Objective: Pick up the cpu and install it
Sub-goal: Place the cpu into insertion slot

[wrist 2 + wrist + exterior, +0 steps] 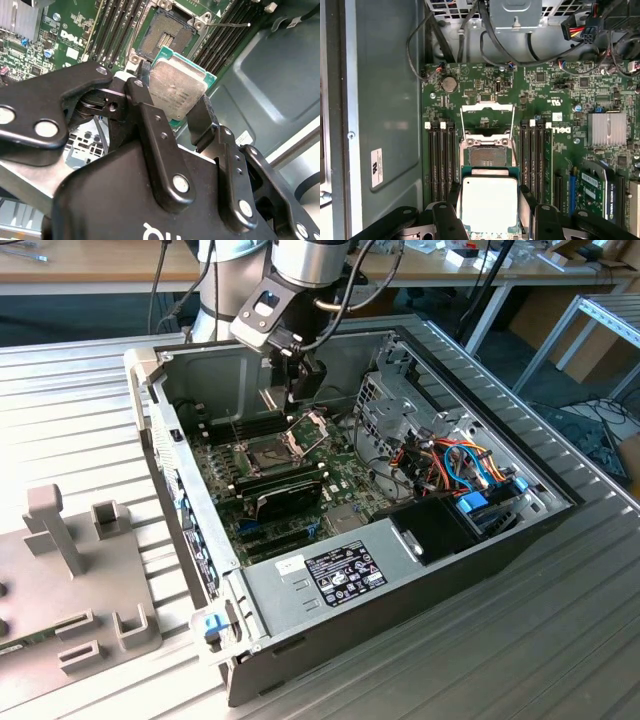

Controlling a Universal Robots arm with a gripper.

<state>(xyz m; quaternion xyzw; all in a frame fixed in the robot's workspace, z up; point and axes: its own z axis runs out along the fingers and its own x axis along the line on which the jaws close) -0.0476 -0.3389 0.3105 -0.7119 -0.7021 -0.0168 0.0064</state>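
The jaws are clamped on the cpu [177, 90] [489, 204], one black finger [201, 119] [527, 200] pressed against each of two opposite edges. The cpu's dull silver top faces both wrist cameras, and a thin green border shows around it. It hangs in the air above the motherboard [555, 100] [75, 30] [340, 480], touching nothing but the fingers.

In the first wrist view the cpu sits just short of the socket [487, 156] [165, 35] [268, 452], which lies bare, with its contact field exposed. The socket's metal frame [487, 120] [310, 425] is swung up and back on its hinge. Banks of black memory slots [442, 155] run along both sides of the socket, and a finned heatsink [606, 129] stands well apart from it on the board.

In the exterior view the arm [300, 270] reaches down into the open case [400, 590], its lower end hovering over the far part of the board, near the raised frame. Coloured cables [450, 465] bunch at the exterior view's right side of the case. The case rests on a ribbed metal worktop [80, 410].
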